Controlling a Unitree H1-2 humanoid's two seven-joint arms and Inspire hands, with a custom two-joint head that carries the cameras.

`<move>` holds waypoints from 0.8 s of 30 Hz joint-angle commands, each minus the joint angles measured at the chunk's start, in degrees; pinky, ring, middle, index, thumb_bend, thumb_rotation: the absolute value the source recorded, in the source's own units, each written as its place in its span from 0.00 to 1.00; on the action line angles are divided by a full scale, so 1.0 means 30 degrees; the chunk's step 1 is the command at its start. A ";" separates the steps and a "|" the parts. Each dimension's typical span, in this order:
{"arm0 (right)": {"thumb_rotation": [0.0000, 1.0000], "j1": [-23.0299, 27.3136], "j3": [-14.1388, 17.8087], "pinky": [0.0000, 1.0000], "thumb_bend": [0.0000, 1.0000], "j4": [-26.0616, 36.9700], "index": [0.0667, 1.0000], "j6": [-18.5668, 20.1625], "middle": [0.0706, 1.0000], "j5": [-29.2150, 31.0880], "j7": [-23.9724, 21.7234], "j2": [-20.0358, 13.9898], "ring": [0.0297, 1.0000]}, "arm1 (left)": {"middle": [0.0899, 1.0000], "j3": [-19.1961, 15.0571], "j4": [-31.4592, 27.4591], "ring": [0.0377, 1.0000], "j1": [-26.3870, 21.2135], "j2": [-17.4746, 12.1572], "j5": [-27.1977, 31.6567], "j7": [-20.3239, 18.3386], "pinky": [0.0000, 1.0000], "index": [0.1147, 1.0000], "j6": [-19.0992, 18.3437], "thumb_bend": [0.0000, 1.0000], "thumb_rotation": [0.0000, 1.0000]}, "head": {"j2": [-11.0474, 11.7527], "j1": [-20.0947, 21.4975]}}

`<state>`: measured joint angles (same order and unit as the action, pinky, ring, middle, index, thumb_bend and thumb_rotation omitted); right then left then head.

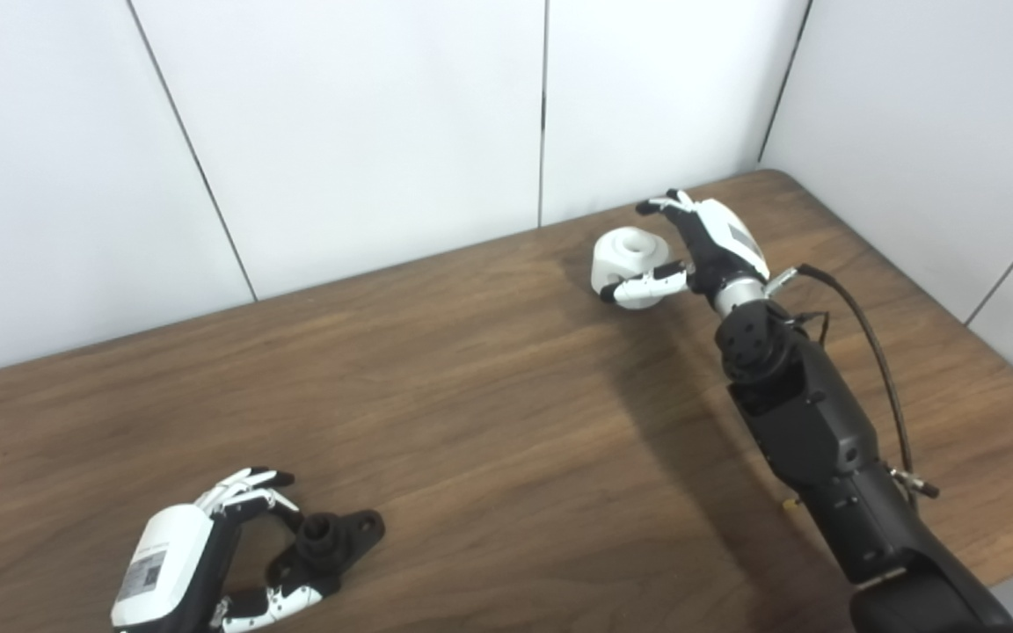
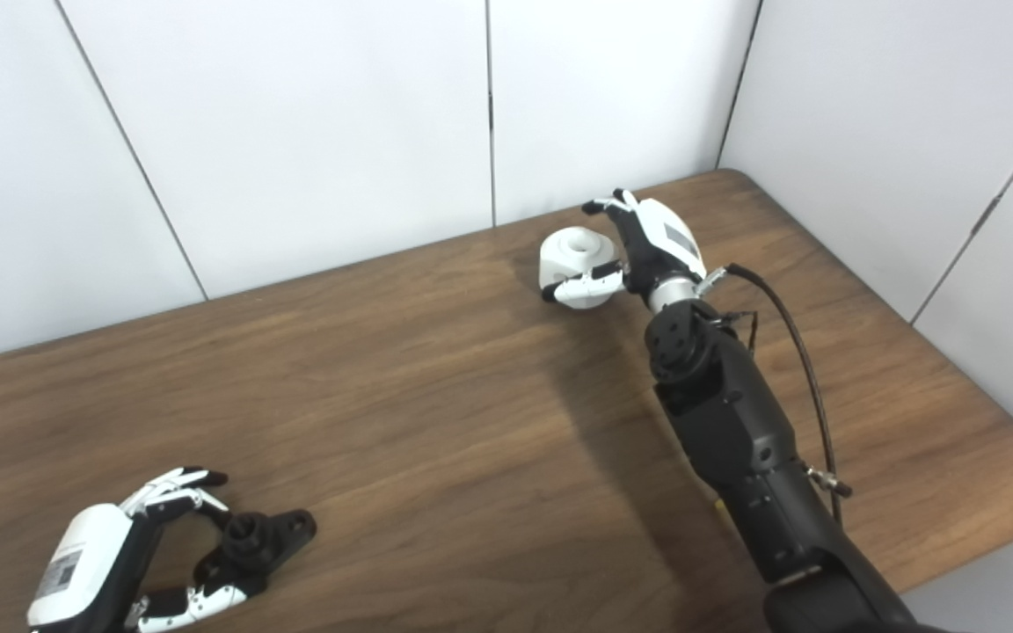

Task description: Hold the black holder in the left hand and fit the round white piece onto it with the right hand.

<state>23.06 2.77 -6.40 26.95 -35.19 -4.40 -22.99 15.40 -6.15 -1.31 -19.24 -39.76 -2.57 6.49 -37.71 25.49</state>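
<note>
While your left hand [image 1: 199, 549] cups the black plastic holder [image 1: 331, 538] on the brown wooden table [image 1: 489, 422], your right hand [image 1: 704, 242] reaches for the round white piece [image 1: 628, 259] far off.

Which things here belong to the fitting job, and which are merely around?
Part of the job:
- black holder, on the table, left hand around it
- round white piece, right hand reaching for it

Merely around:
- wooden table
- white wall panels
- cable along the right arm
</note>
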 commanded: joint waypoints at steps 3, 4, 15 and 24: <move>0.30 0.1332 -0.0036 0.86 0.97 -0.0398 0.81 -0.0016 0.98 -0.0706 0.0117 -0.0460 1.00 | 0.77 -0.0008 0.0555 0.86 0.0444 -0.0489 -0.0080 -0.0586 0.81 0.42 -0.0307 0.52 0.05 | 0.0059 0.0058; 0.31 0.1408 -0.0085 0.87 0.96 -0.0577 0.81 -0.0016 0.98 -0.0765 0.0081 -0.0495 1.00 | 0.77 -0.0012 0.0526 0.86 0.0463 -0.0485 -0.0090 -0.0593 0.82 0.42 -0.0316 0.52 0.05 | 0.0072 0.0045; 0.34 0.1658 -0.0187 0.89 0.92 -0.2088 0.79 -0.0029 0.95 -0.0965 0.0428 -0.0741 1.00 | 0.77 -0.0057 0.0261 0.86 0.0566 -0.0431 0.0094 -0.0810 0.80 0.42 -0.0529 0.52 0.05 | 0.0131 0.0034; 0.33 0.1323 -0.0409 0.84 0.90 -0.1811 0.74 -0.0258 0.90 -0.0781 0.0984 -0.0997 0.98 | 0.78 -0.0105 0.0163 0.86 0.0570 -0.0447 0.0276 -0.1071 0.78 0.42 -0.0678 0.52 0.05 | 0.0046 0.0002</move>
<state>25.14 1.42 -13.93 26.94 -37.39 -3.21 -23.61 14.98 -6.37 -1.11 -19.23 -39.01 -2.74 6.65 -37.53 25.49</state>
